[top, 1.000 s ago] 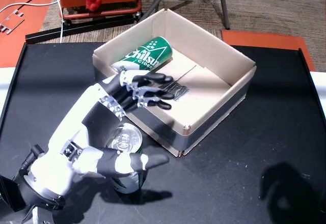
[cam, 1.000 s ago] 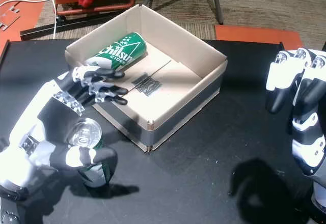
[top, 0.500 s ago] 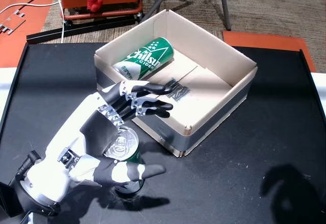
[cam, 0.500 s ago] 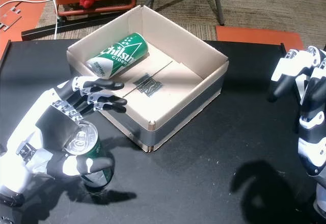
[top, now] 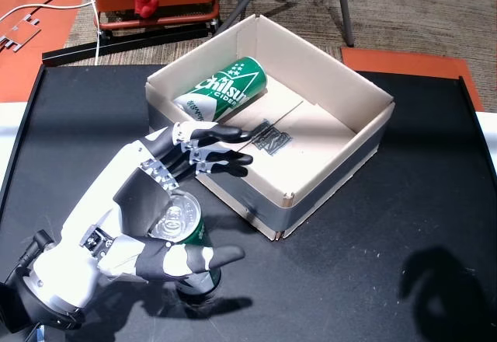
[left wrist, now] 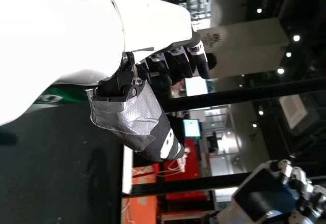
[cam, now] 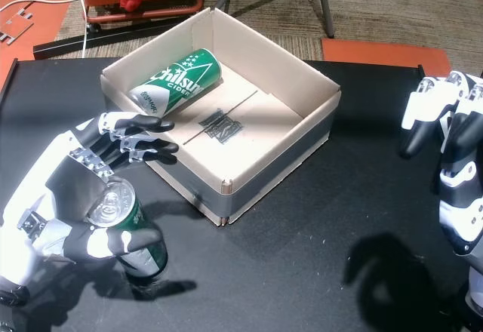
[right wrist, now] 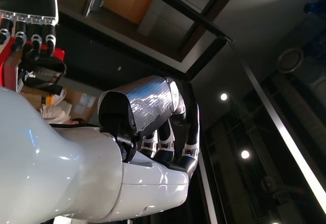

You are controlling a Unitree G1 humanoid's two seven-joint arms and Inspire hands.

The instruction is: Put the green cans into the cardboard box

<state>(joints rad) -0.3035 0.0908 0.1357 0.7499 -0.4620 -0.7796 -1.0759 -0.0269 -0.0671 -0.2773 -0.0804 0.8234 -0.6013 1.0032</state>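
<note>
Your left hand (top: 132,225) sits at about 8 o'clock on the black table (top: 404,202), its thumb wrapped across a green can (top: 186,241) leaning to the left while the four fingers (top: 213,151) stretch out straight and apart toward 3 o'clock, their tips beside the box's (top: 342,85) near-left wall. A second can (top: 221,89) lies on its side inside the box against the far-left wall, leaving most of the floor bare toward 3 o'clock. Your right hand (cam: 453,151) hangs at 3 o'clock, well apart from the box, fingers loosely curled on nothing, with bare table between it and the box.
</note>
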